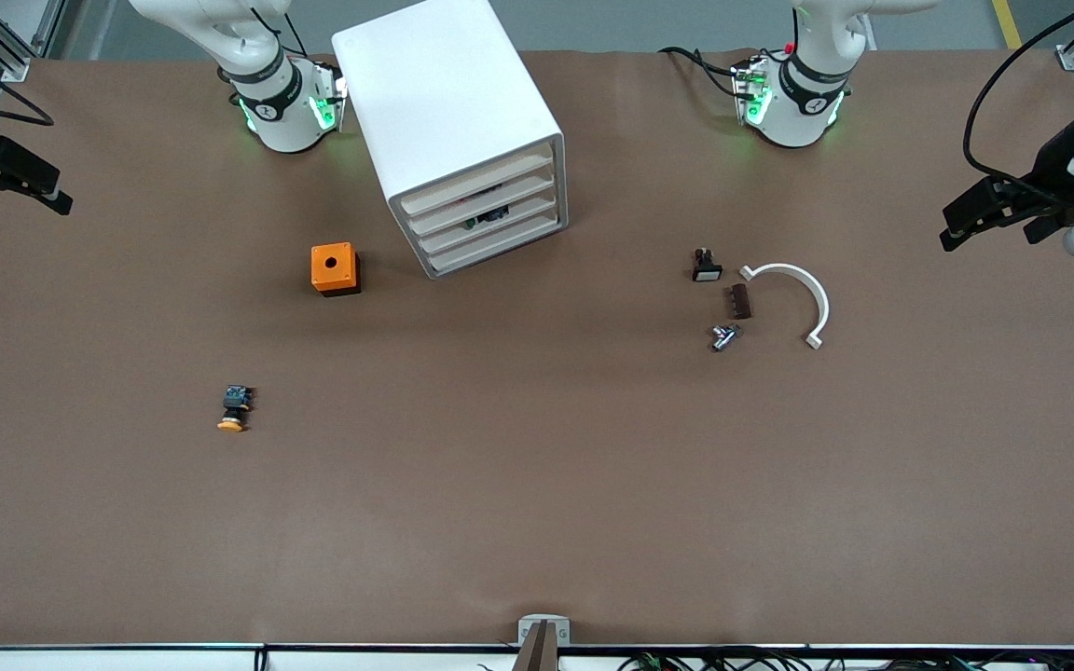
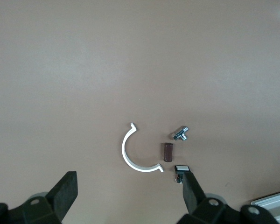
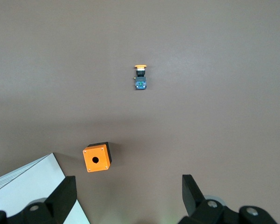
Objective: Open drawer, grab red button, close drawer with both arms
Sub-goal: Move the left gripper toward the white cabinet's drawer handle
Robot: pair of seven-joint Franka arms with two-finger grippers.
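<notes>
The white cabinet (image 1: 448, 102) stands near the robots' bases, its four cream slats pushed in flush. Something small and dark shows in the gap above one drawer (image 1: 492, 227). I see no red cap, so the button is hidden. My left gripper (image 1: 989, 228) hangs open over the left arm's end of the table, empty in its wrist view (image 2: 129, 179). My right gripper (image 1: 22, 200) hangs open over the right arm's end, also empty (image 3: 129, 183). A cabinet corner (image 3: 23, 186) shows in the right wrist view.
An orange cube with a round hole (image 1: 335, 268) sits beside the cabinet. A yellow-capped button (image 1: 235, 408) lies nearer the front camera. Toward the left arm's end lie a white arc clip (image 1: 803, 284), a brown block (image 1: 740, 301), a metal fitting (image 1: 723, 336) and a small black switch (image 1: 706, 266).
</notes>
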